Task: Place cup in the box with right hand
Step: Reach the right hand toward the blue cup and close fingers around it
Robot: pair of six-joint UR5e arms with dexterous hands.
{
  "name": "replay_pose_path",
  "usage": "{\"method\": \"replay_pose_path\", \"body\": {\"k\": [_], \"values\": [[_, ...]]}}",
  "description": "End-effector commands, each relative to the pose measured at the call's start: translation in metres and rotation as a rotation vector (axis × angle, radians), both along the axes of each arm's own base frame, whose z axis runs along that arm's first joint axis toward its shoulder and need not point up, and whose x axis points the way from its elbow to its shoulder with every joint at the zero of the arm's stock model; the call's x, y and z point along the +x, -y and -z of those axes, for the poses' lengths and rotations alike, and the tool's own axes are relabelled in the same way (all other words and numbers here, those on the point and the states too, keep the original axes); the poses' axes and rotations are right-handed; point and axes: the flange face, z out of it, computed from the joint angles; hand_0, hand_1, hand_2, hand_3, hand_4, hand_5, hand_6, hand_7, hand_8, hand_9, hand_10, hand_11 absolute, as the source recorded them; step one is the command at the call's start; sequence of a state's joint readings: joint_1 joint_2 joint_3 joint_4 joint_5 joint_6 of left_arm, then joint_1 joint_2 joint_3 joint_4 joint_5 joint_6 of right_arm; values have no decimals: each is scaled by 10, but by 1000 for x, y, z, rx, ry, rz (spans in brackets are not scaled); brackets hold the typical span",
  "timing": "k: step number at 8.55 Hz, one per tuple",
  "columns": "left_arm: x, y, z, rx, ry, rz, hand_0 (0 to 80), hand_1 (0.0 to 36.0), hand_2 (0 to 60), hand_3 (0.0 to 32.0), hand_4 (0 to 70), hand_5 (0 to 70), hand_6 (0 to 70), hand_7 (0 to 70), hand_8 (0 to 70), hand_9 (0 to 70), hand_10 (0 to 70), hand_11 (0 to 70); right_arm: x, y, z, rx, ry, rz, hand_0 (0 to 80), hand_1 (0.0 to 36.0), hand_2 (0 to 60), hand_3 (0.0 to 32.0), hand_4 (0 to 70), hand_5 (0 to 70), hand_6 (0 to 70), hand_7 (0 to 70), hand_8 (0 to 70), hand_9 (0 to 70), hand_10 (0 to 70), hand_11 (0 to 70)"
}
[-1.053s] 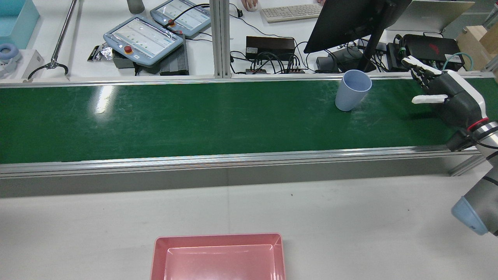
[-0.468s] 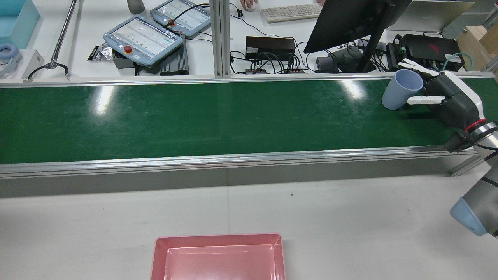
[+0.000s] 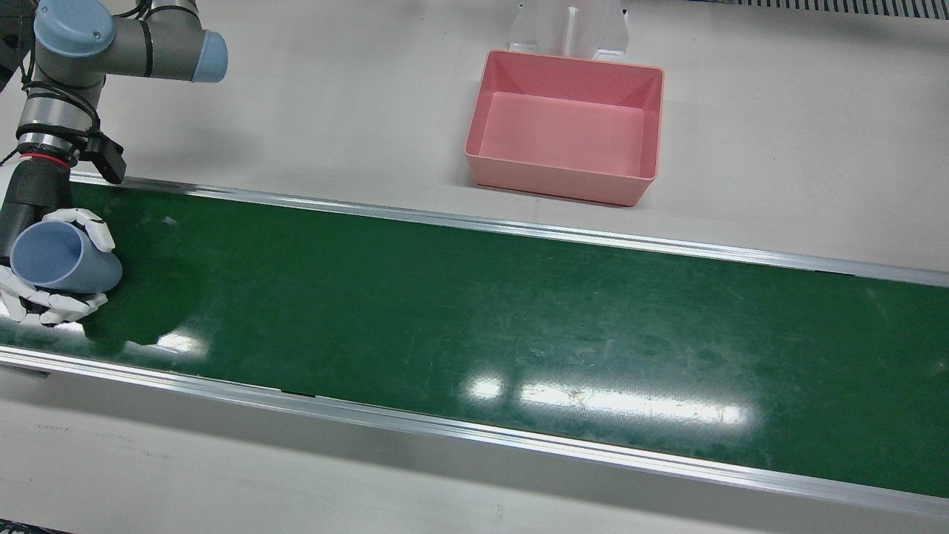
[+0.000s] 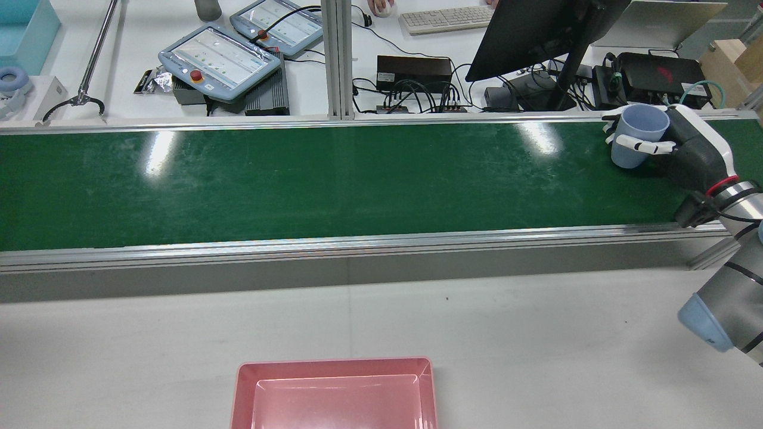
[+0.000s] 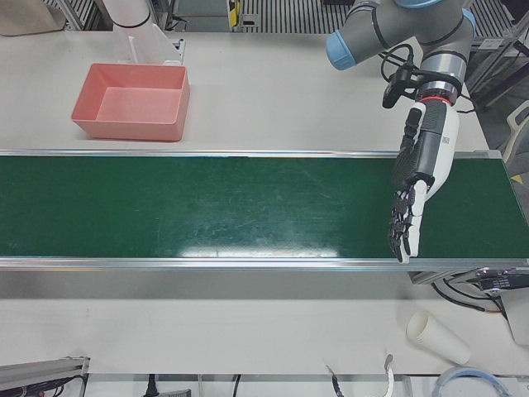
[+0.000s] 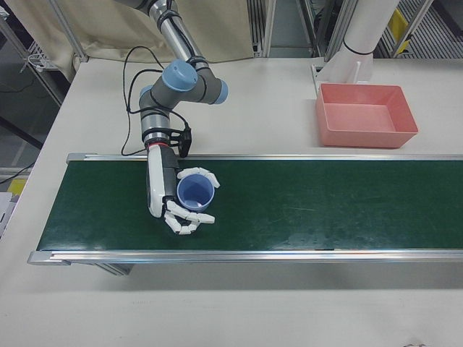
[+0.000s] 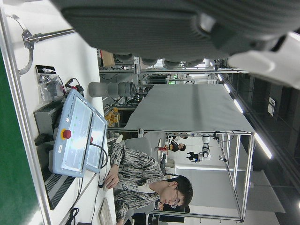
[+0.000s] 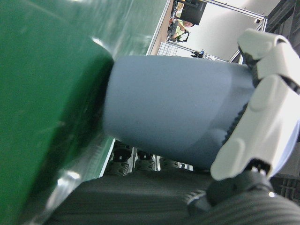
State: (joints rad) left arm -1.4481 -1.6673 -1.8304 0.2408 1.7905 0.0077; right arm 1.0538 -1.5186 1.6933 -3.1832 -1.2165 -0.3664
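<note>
Right robot hand (image 6: 185, 210): the cup (image 6: 196, 194) is being gripped by it, white fingers (image 4: 635, 143) being wrapped around the wall from both sides, just under the rim.
Cup: it is being held upright inside the right robot hand's grasp, mouth facing up; in the right hand view its base is being kept at the belt (image 3: 474, 311), though whether it is touching cannot be told.
Belt: the green strip is being spanned below both robot hands; the right robot hand is being kept over one end of it.
Box (image 3: 567, 137): the pink box is being kept on the white bench (image 3: 778, 148), well apart from the right robot hand, across the belt's rail and toward the belt's middle; nothing is being held in it.
Left robot hand (image 5: 417, 190): it is being held flat over the belt's other end, fingers held close together and slightly curled, with nothing being grasped.
</note>
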Motion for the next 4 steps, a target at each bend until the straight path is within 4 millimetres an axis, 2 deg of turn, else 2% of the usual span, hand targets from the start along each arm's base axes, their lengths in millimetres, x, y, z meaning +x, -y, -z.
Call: {"method": "replay_pose_path", "body": {"k": [1, 2, 3, 4], "values": [[0, 0, 1, 1, 0, 0, 0, 0, 0, 0, 0, 0, 0, 0, 0, 0, 0, 0, 46, -23, 29, 44, 26, -64, 411, 183, 600, 0, 302, 137, 295, 700, 548, 700, 608, 700], [0, 0, 1, 1, 0, 0, 0, 0, 0, 0, 0, 0, 0, 0, 0, 0, 0, 0, 55, -25, 67, 113, 55, -74, 427, 179, 600, 0, 351, 134, 295, 700, 547, 700, 600, 700], [0, 0, 1, 1, 0, 0, 0, 0, 0, 0, 0, 0, 0, 0, 0, 0, 0, 0, 53, -30, 101, 161, 77, -66, 448, 187, 600, 0, 397, 133, 298, 700, 547, 700, 591, 700], [0, 0, 1, 1, 0, 0, 0, 0, 0, 0, 0, 0, 0, 0, 0, 0, 0, 0, 43, -44, 141, 180, 80, -36, 456, 192, 600, 0, 413, 134, 299, 700, 546, 700, 587, 700]]}}
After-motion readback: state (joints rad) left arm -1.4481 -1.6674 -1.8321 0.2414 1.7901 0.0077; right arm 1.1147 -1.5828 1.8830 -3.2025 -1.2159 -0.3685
